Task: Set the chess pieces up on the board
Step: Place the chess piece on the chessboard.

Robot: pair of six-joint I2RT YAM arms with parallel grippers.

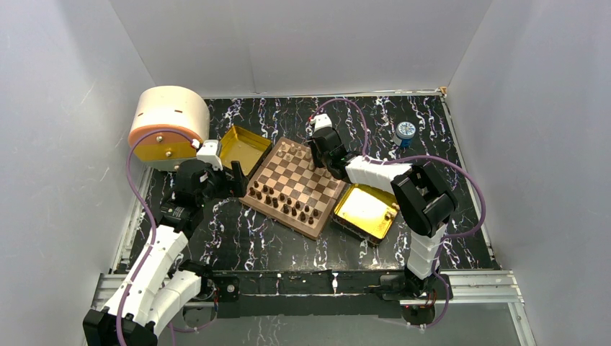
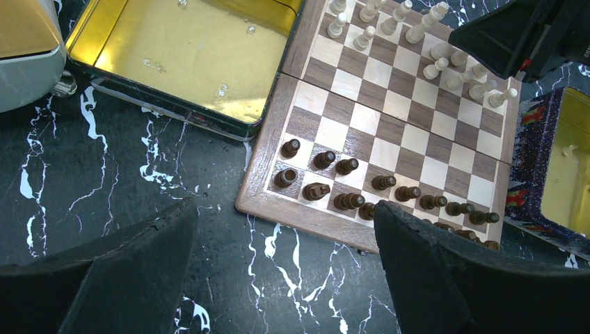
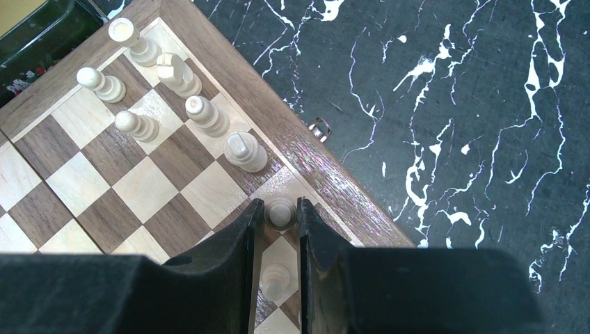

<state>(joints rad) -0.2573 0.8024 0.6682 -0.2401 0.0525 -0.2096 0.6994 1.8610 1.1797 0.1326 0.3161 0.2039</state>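
the light piece (image 3: 280,213) stands upright on the far edge row of the board (image 3: 327,184), straight between the jaws of the right gripper (image 3: 278,202). they flank it narrowly; whether they pinch it or stand just clear i cannot tell. the right arm reaches across the board, wrist pointing down. the left gripper (image 2: 285,210) hangs empty, jaws spread wide, beside the board's left corner, short of the dark pieces (image 2: 346,166).
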